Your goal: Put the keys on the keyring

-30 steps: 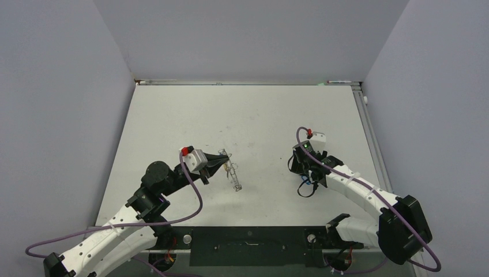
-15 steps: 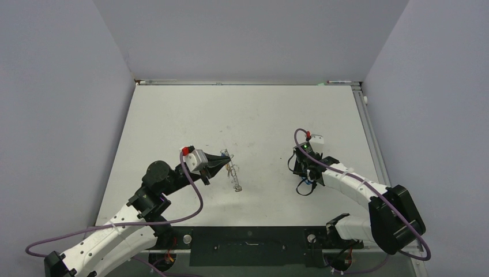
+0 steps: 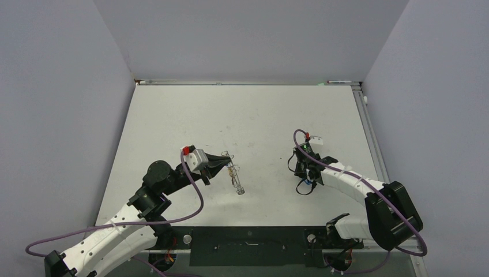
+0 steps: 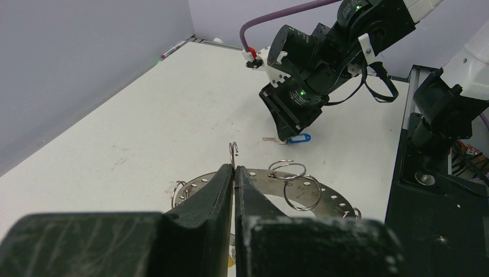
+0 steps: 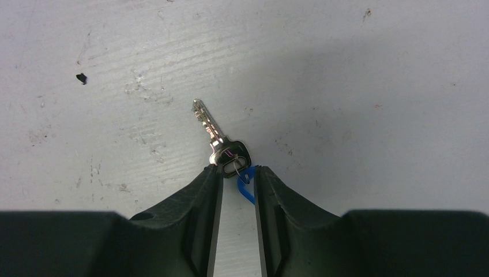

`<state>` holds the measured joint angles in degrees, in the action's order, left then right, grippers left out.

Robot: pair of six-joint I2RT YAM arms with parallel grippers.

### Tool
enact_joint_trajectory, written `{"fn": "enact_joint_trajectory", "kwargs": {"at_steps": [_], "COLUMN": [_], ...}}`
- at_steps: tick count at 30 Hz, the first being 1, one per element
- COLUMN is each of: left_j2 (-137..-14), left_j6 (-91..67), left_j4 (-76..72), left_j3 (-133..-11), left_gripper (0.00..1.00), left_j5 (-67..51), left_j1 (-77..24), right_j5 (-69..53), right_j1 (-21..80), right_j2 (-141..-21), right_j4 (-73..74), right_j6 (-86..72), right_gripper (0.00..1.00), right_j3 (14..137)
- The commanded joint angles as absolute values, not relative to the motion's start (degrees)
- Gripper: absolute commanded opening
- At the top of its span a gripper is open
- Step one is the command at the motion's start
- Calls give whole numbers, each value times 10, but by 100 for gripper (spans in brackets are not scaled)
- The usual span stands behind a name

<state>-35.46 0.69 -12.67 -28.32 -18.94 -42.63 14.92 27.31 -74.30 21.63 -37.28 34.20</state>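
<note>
Just ahead of the right hand, a slim silver key lies flat on the scuffed matte worktop, its blue plastic tag between fingers narrowly spread, not yet pinching. Pickup seems the step in hand; next, close on the thin tag without skidding the key. The left hand, pressed together, pinches the keyring, a flat perforated metal arc.

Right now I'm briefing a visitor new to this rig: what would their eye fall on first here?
Probably the left pincer, shut on the keyring, a perforated grey loop held just left of the table's middle. Then, over on the right, the right pincer, tips down over a small silver key lying flat, its blue tag inside the narrow gap.
</note>
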Motion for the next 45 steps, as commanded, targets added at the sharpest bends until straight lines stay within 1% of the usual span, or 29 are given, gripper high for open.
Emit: {"fn": "enact_joint_trajectory", "kwargs": {"at_steps": [1, 4, 8, 12, 14, 19, 25, 29, 36, 45], "left_j2": [-353, -356, -358, -359, -361, -362, -363, -364, -357, -350], "left_j6": [4, 4, 4, 4, 4, 4, 7, 10, 16, 28], "left_j4": [-173, -174, -175, -174, -176, -175, -174, -173, -167, -156], "left_j3": [-289, -290, -290, -290, -290, -290, -291, -293, -292, -294], "left_gripper": [0, 0, 0, 0, 0, 0, 0, 0, 0, 0], "left_j5": [-200, -201, -203, -203, -204, -203, -203, -204, -206, -214], "left_j1": [-424, -423, -423, -424, -423, -424, -419, -416, -414, -414], "right_j5": [147, 149, 152, 154, 153, 144, 109, 21, -111, -232], "right_j1": [268, 267, 266, 266, 266, 268, 280, 284, 305, 423], "right_j2": [-753, -757, -758, -760, -762, -761, -714, -670, -646, -613], "right_j4": [195, 193, 195, 199, 200, 212, 240, 214, 188, 170], "right_j6": [-369, -369, -369, -369, -366, -343, -262, -214, -144, -49], "right_gripper": [27, 25, 20, 12, 6, 5, 5, 5, 5, 5], "right_j3": [337, 337, 338, 343, 345, 364, 418, 431, 467, 507]}}
